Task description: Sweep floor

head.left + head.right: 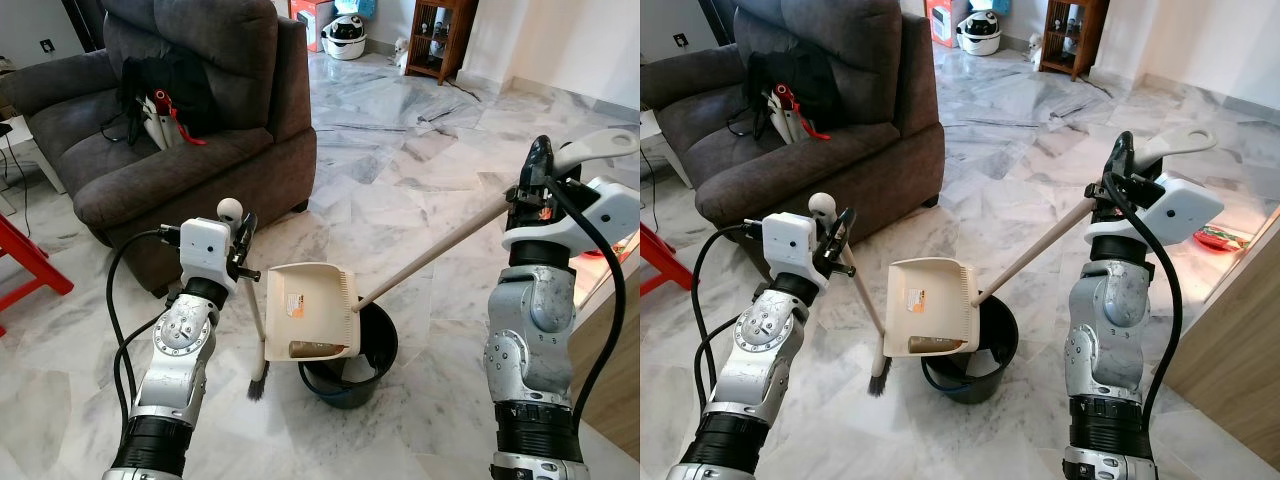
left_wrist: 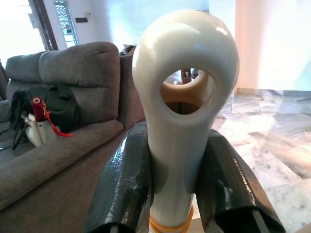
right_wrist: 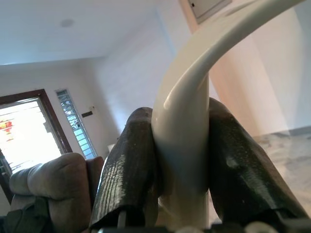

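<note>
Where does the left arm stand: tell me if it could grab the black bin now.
Probably not. The left tool is shut on the broom handle, so it has no free grip, though the black bin sits close beside it on open floor.

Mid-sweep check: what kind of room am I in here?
Most likely a home living room: a dark grey sofa stands on a polished marble tile floor, with a small wooden shelf unit against the far wall.

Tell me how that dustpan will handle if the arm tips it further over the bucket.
The dustpan looks like thin plastic, so probably light and stiff. Its long handle, held high by the right tool, may make it swing. The debris inside would likely slide into the bucket.
</note>
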You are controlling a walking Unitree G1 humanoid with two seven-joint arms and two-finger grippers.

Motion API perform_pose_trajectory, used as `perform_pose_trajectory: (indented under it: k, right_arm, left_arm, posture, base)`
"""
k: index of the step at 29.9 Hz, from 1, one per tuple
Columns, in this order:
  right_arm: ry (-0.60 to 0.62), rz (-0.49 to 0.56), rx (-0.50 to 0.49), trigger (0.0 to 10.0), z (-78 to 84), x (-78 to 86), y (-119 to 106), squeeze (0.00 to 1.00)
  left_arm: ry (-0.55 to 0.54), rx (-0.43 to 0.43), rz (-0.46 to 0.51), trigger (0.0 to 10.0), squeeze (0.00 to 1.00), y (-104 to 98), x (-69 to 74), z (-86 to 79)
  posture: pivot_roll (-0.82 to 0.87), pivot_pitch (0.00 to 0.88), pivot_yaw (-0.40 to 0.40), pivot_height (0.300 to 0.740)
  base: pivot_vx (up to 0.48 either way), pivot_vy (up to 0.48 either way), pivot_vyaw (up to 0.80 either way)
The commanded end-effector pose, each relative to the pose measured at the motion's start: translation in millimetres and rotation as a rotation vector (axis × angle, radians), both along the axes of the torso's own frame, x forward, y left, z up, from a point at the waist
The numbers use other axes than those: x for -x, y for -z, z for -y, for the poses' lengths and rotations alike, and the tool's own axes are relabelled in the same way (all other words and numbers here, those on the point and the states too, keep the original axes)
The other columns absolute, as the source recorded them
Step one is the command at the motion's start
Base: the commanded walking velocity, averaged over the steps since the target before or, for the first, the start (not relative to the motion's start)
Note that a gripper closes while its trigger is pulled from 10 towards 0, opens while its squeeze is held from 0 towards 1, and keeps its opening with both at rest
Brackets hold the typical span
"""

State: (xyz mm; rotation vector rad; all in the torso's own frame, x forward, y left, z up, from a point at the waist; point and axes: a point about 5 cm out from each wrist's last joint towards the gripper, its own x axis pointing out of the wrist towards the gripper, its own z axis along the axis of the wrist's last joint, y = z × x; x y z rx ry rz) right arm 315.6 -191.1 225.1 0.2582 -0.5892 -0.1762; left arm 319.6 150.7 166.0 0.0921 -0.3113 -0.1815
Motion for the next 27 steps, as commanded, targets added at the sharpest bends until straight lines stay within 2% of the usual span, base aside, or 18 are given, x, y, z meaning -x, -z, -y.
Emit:
perform_pose_trajectory:
  k: [1, 6, 9, 12, 14, 21, 27]
  right_arm:
    - [-0.014, 0.125, 0.021, 10.0, -7.0, 4.1, -25, 0.0]
    - [-0.02, 0.168, 0.089, 10.0, -15.6, 7.2, -33, 0.0]
    - [-0.042, 0.198, 0.139, 10.0, -29.0, 9.3, -40, 0.0]
    - [-0.042, 0.21, 0.148, 10.0, -32.9, 10.2, -42, 0.0]
    - [-0.052, 0.234, 0.199, 10.0, -43.3, 12.5, -46, 0.0]
    - [-0.102, 0.272, 0.231, 10.0, -65.7, 18.8, -52, 0.0]
    - [-0.138, 0.304, 0.303, 10.0, -83.6, 24.3, -55, 0.0]
  left_arm:
    - [0.001, 0.008, 0.066, 10.0, 0.0, -14, -2.2, -1.2]
    - [0.012, 0.009, 0.067, 10.0, 0.0, -14, -2.0, 2.4]
    - [0.013, 0.01, 0.069, 10.0, 0.0, -14, -1.4, 3.3]
    - [0.012, 0.012, 0.07, 10.0, 0.0, -14, -1.1, 3.5]
    - [0.009, 0.015, 0.071, 10.0, 0.0, -14, -0.9, 3.4]
    - [0.009, 0.019, 0.072, 10.0, 0.0, -14, -0.6, 4.0]
    - [0.01, 0.023, 0.074, 10.0, 0.0, -14, -0.5, 4.8]
  posture:
    - [0.06, 0.025, 0.076, 0.74]
    - [0.06, 0.027, 0.074, 0.74]
    - [0.07, 0.031, 0.069, 0.74]
    - [0.07, 0.033, 0.066, 0.74]
    - [0.07, 0.037, 0.064, 0.74]
    - [0.07, 0.044, 0.062, 0.74]
    - [0.07, 0.047, 0.06, 0.74]
  base:
    - [0.0, 0.0, 0.0]
    - [0.0, 0.0, 0.0]
    - [0.0, 0.0, 0.0]
    - [0.0, 0.0, 0.0]
    - [0.0, 0.0, 0.0]
    - [0.0, 0.0, 0.0]
    - [0.0, 0.0, 0.0]
